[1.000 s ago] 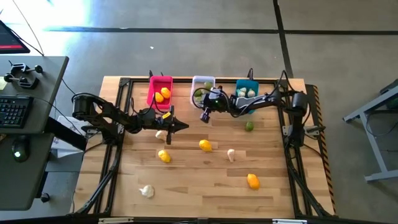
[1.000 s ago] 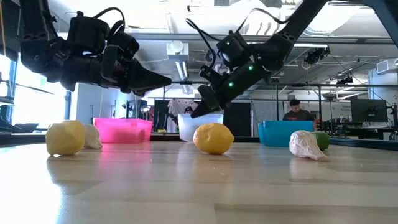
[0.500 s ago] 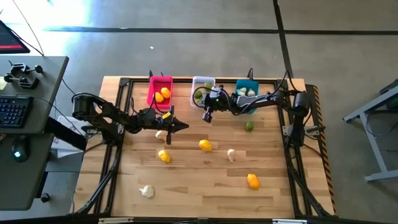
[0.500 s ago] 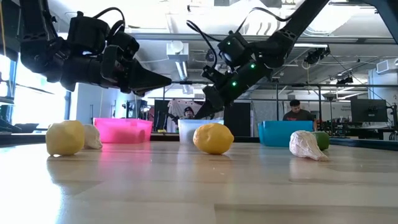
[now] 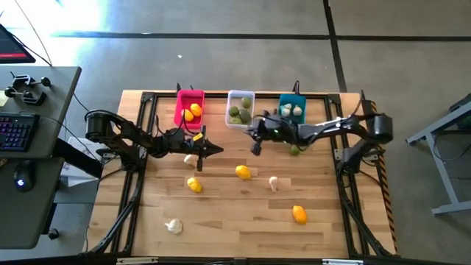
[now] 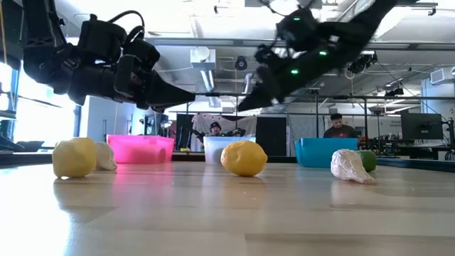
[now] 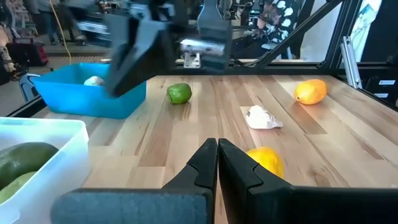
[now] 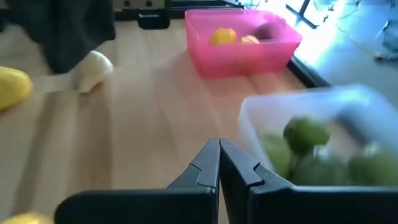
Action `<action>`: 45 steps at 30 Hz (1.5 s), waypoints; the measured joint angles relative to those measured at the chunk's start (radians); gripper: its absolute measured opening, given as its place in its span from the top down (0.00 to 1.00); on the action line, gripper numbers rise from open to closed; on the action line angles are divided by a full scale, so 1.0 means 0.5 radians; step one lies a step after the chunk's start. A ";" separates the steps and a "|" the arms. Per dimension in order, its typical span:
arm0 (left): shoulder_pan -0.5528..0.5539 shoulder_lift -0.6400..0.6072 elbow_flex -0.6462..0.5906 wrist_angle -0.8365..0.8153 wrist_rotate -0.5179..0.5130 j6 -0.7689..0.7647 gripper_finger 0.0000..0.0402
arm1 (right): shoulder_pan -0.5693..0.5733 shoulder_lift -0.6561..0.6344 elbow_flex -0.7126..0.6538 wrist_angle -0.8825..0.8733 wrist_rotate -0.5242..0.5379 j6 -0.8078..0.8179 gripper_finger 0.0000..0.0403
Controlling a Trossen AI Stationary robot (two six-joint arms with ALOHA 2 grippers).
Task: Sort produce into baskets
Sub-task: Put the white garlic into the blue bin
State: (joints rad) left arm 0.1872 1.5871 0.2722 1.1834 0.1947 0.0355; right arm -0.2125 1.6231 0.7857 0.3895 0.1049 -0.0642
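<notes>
The pink basket (image 5: 190,109) holds yellow pieces, the white basket (image 5: 240,109) holds green limes (image 8: 306,134), and the teal basket (image 5: 291,109) holds garlic. Loose produce rests on the table: lemons (image 5: 242,172) (image 5: 194,185) (image 5: 299,214), garlic pieces (image 5: 191,159) (image 5: 273,182) (image 5: 174,226) and a lime (image 5: 294,149). My left gripper (image 5: 218,150) hangs shut and empty above the table, near the pink basket. My right gripper (image 5: 255,150) is shut and empty in the air, just on the near side of the white basket.
The three baskets stand in a row along the table's far edge. The two grippers point at each other across a small gap over the table's middle. A black frame runs round the wooden table (image 5: 324,235). People show in the room behind (image 6: 335,126).
My right gripper, still shut, has drawn back from over the white basket toward the table's right and near side and has risen a little. The limes in the white basket are now uncovered. My left gripper has kept still.
</notes>
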 joint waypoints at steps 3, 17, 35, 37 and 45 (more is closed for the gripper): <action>0.005 0.000 0.011 -0.049 0.000 -0.041 1.00 | 0.081 -0.144 -0.221 0.099 0.024 0.197 1.00; -0.154 0.065 0.480 -0.877 0.003 0.127 1.00 | 0.785 -0.787 -0.671 -0.228 0.470 0.969 1.00; -0.153 0.103 0.524 -0.855 0.002 0.147 1.00 | 1.333 -0.623 -0.672 -0.413 0.796 1.606 0.57; -0.153 0.104 0.524 -0.857 0.002 0.147 1.00 | 1.333 -0.546 -0.672 -0.421 0.785 1.660 0.50; -0.153 0.103 0.524 -0.853 0.001 0.147 1.00 | 1.334 -0.276 -0.672 -0.412 0.715 1.692 0.41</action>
State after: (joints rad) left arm 0.1108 1.6386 0.5343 0.7567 0.1951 0.1093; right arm 0.4545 1.4853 0.4496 0.1837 0.4625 0.7818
